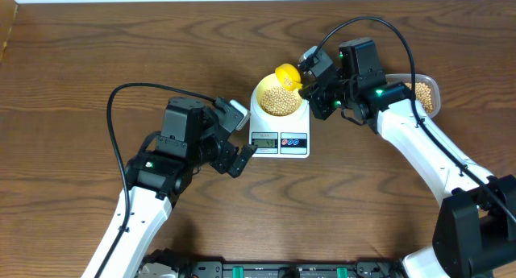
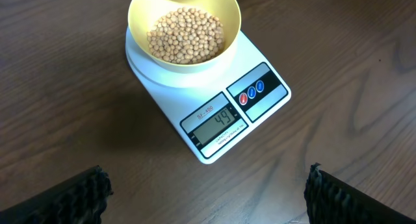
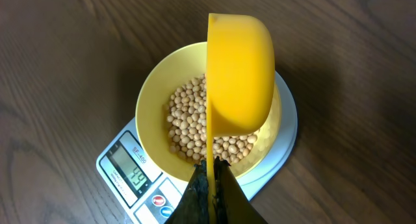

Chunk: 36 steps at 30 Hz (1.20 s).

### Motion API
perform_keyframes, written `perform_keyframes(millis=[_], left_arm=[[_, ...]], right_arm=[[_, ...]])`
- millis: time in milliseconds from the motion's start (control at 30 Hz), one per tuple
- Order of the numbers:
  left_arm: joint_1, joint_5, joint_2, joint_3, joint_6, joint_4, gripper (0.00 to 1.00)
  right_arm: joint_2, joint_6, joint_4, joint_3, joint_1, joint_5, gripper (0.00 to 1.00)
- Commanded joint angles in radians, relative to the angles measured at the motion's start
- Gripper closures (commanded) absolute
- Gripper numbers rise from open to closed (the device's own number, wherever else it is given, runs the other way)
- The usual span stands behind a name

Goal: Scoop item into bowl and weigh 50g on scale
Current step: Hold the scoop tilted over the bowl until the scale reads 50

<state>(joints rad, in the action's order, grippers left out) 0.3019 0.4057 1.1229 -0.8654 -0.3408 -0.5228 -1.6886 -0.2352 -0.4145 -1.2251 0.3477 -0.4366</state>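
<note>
- The left pincer [image 1: 243, 138] hangs nearest the desk's front edge. It is released, its ribbed black fingers [image 2: 75, 198] spread wide with nothing between them, just beside the scale's front-left corner.
- The scale [image 1: 280, 141] is smooth white plastic with rounded corners. It sits about midway between the desk's left and right edges. Its display [image 2: 218, 123] faces the front edge, next to small round red and blue buttons [image 2: 252, 93].
- Both wrist views show the display reading 49, and so does the overhead view.
- The bowl [image 2: 140, 13] is round, shallow and pale yellow. It rests on the scale's far half and holds a heap of small round tan beans [image 2: 185, 36].
- The right pincer [image 3: 211, 195] is clenched on the thin handle of a bright yellow scoop [image 3: 240, 74]. The scoop is turned on edge over the bowl, its rounded back showing in the right wrist view.
- Only the overhead view shows a clear tub [image 1: 436, 91] with more beans, toward the desk's far right and partly behind the right arm.
- The desk [image 1: 81, 52] is dark, grained wood.
</note>
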Motion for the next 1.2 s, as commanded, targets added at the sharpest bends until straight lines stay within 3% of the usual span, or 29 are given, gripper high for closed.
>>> perform_keyframes(millis=[0,167,333,667,1033,1167], left_arm=[[-0.004,0.005,-0.006,-0.004,-0.002,0.001,0.02],[-0.004,0.005,-0.006,-0.004,-0.002,0.001,0.02],[-0.004,0.005,-0.006,-0.004,-0.002,0.002,0.02],[-0.004,0.005,-0.006,-0.004,-0.002,0.002,0.02],[-0.004,0.005,-0.006,-0.004,-0.002,0.002,0.02],[-0.004,0.005,-0.006,-0.004,-0.002,0.002,0.02]], right_arm=[[-0.001,0.002,0.003,-0.003,-0.008,-0.007,0.99],[-0.001,0.005,0.002,-0.003,0.001,-0.071,0.99],[-0.001,-0.003,-0.043,-0.003,-0.003,0.012,0.99],[-0.001,0.009,0.011,-0.003,-0.003,-0.055,0.99],[-0.001,0.018,-0.064,-0.003,-0.005,0.031,0.99],[-0.001,0.036,-0.019,-0.003,-0.004,-0.007,0.99]])
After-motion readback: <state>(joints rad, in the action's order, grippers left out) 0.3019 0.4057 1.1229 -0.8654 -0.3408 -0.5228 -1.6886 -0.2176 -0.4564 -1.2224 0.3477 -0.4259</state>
